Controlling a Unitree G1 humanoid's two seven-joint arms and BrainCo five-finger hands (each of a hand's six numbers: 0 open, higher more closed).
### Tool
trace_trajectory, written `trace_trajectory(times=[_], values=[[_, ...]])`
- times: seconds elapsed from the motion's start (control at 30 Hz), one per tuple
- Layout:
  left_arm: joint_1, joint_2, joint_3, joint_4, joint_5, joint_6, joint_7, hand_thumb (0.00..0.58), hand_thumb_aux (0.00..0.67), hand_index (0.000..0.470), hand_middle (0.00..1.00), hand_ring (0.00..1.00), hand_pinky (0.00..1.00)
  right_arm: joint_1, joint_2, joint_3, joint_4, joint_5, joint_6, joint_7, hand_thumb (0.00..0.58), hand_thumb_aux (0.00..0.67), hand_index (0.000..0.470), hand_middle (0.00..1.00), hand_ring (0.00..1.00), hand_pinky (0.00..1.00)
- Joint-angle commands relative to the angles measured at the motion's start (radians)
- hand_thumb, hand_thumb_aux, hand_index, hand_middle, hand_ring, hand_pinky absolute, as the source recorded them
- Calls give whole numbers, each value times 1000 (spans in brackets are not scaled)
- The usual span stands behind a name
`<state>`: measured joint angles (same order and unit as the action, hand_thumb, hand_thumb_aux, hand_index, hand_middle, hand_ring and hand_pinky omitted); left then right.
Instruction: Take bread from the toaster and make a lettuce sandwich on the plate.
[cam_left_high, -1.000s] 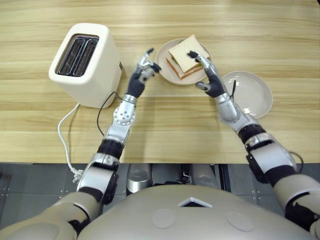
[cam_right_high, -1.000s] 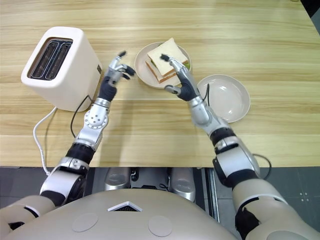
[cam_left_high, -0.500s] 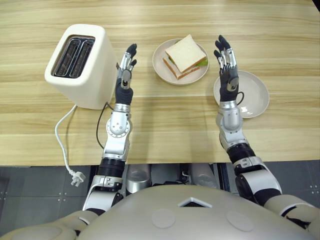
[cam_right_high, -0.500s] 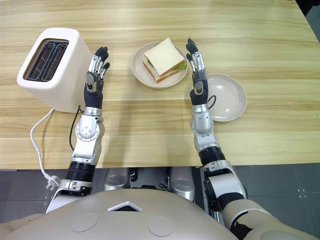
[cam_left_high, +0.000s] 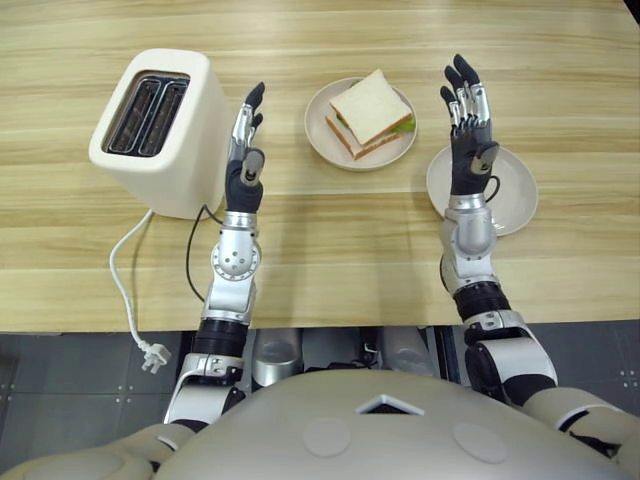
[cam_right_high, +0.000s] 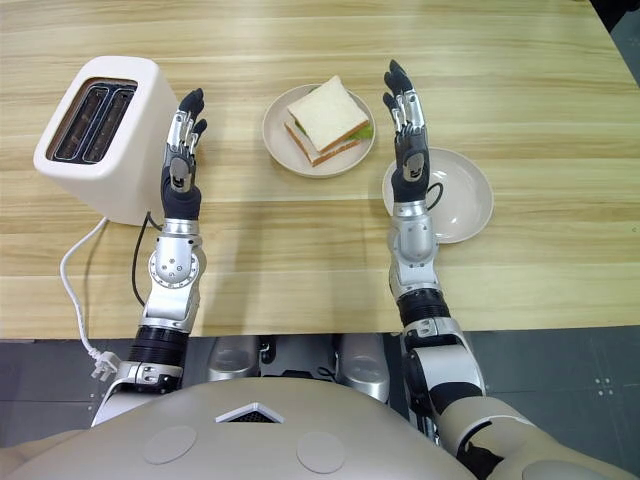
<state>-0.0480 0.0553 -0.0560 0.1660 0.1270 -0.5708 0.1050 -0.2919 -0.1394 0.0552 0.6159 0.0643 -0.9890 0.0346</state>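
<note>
Faces pale wood-grain table (cam_left_high: 330, 250) above grey floor (cam_left_high: 60, 400), bearing toaster (cam_left_high: 160, 130), sandwich (cam_left_high: 372, 110) on plate (cam_left_high: 316, 128), bowl (cam_left_high: 515, 195). Holds nothing in left hand (cam_left_high: 245, 165) or right hand (cam_left_high: 468, 135), fingers straight.

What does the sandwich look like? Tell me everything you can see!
The sandwich is two square slices of white bread with light brown crusts, stacked flat, one corner pointing away from the robot. Green lettuce peeks out on its right side. It lies on a round beige plate on the wooden table. Nothing else touches it: the left hand and right hand stand open on either side, apart from it.
</note>
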Motion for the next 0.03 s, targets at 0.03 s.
trace_trajectory(times=[0.03], values=[[-9, 11, 17, 41, 5, -9, -5, 0, 0, 0, 0, 0, 0, 12, 11, -20, -11, 5, 8, 25, 0, 0, 0, 0, 0, 0]])
